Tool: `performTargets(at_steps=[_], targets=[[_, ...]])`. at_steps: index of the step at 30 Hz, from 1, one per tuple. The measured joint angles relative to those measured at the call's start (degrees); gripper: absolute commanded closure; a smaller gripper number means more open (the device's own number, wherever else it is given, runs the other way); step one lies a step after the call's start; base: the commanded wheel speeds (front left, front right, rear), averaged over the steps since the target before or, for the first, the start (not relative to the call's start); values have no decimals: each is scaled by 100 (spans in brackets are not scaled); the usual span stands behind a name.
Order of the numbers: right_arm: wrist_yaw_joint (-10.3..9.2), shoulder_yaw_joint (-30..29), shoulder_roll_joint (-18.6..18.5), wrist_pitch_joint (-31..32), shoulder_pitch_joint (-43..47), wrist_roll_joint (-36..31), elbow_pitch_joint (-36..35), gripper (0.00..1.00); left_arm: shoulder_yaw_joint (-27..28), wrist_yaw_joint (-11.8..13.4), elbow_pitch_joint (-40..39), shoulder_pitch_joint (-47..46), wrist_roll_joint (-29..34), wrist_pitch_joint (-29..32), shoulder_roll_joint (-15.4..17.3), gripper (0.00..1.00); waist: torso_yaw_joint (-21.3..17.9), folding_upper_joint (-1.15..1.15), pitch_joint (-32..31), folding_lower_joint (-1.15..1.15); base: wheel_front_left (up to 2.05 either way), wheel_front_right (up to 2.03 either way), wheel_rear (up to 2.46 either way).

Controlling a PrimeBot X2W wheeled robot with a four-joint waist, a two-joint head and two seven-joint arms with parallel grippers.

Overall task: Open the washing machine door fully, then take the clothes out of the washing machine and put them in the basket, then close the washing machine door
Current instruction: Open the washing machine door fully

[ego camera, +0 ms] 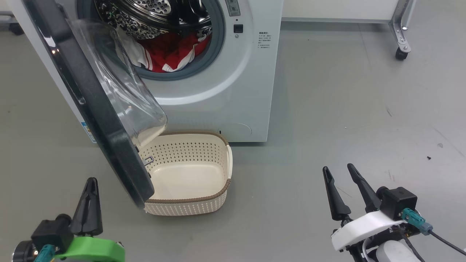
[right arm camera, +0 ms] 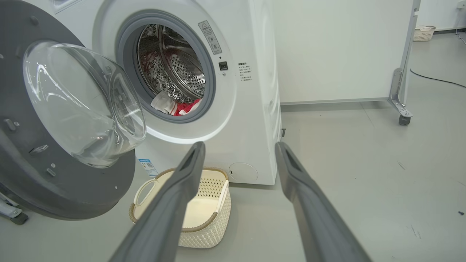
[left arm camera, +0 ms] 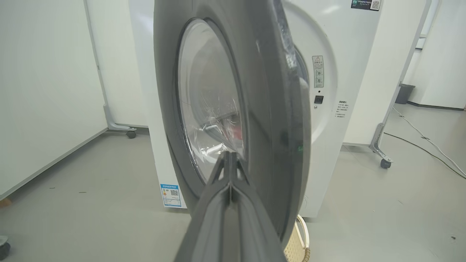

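Washing machine [ego camera: 233,91]: you are looking at the white front-loader filling the upper centre of the head view, its steel drum [ego camera: 153,14] showing inside the grey gasket [ego camera: 214,47].
Washing machine door [ego camera: 91,109]: it is standing open, running diagonally from the upper left down to the lower centre-left of the head view. Its clear glass bowl [ego camera: 120,91] is bulging toward the machine, and its lower edge is overlapping the left side of the basket.
Clothes [ego camera: 171,51]: red fabric with white trim is lying at the bottom of the drum, upper centre, with a white piece resting by the left of the gasket.
Basket [ego camera: 189,203]: it is sitting on the grey floor [ego camera: 327,109] just in front of the machine, lower centre, its cream bottom showing bare.
Left gripper [ego camera: 91,181]: at the lower left of the head view its two dark fingers are pressing together into one point with nothing between them. It is sitting near the door's lower edge, apart from it.
Left wrist view: the closed fingers [left arm camera: 230,171] are rising from the bottom centre and pointing at the door's outer face; you cannot tell contact from here.
Right gripper [ego camera: 338,168]: at the lower right its fingers are spreading wide, holding nothing, hovering over bare floor well apart from the machine.
Right wrist view: the basket is lying behind the left-hand finger [right arm camera: 182,189].
Surroundings: a castor [ego camera: 400,54] is standing at the upper right.
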Motion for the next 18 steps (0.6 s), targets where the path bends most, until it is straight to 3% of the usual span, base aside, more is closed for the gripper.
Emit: performTargets(at_steps=[9,18], targets=[[9,-115,63,0,3,-52,10,0,388,1,-535,-248,-130,-1,-10,100,0,0,14,0,0,0,0],[67,-179,178,0,3,-116,27,0,417,-96,-1114,-873,-37,-26,70,100,6,0,12,0,0,0,0]])
